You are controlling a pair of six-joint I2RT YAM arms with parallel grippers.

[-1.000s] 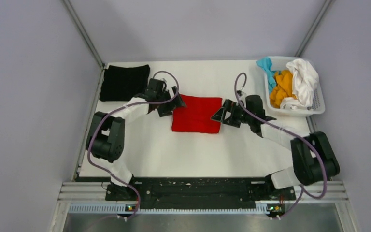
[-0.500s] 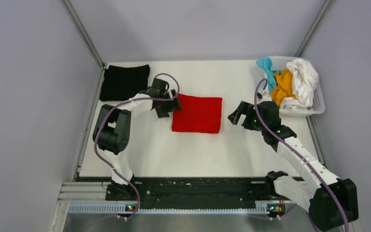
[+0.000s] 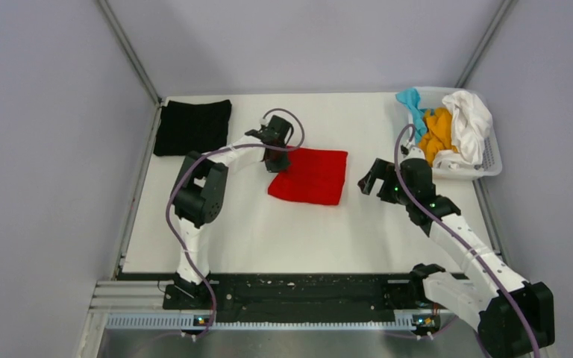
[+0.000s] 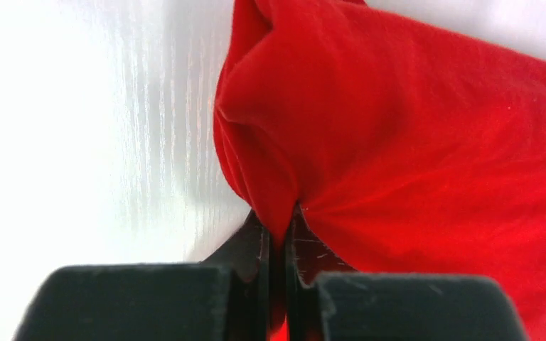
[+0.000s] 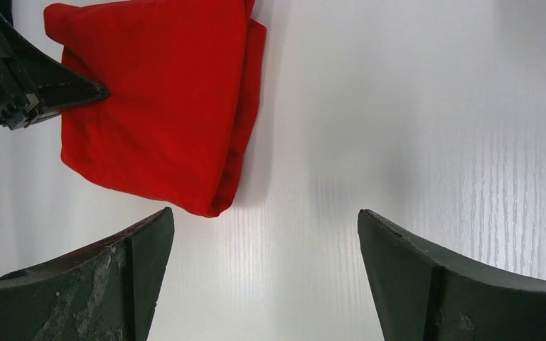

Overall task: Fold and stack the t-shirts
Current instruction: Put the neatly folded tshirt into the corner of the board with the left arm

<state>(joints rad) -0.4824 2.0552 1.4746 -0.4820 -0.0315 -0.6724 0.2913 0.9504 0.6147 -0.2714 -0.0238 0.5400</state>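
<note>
The folded red t-shirt (image 3: 310, 176) lies mid-table, and my left gripper (image 3: 277, 159) is shut on its left edge. In the left wrist view the jaws (image 4: 284, 229) pinch a bunched fold of the red t-shirt (image 4: 412, 156). My right gripper (image 3: 370, 180) hangs open to the right of the shirt, holding nothing. Its wrist view shows wide-apart fingers (image 5: 263, 222) over bare table, with the red t-shirt (image 5: 163, 106) and the left gripper (image 5: 39, 92) beyond. A folded black t-shirt (image 3: 192, 127) lies at the back left.
A white slotted basket (image 3: 494, 162) at the back right holds crumpled white (image 3: 470, 123), orange (image 3: 436, 136) and teal (image 3: 412, 104) t-shirts. Grey walls and metal frame posts close in the table on three sides.
My left gripper has closed on the red t-shirt's left edge, shifting the shirt slightly right. My right arm has pulled back right, away from the shirt, staying open.
</note>
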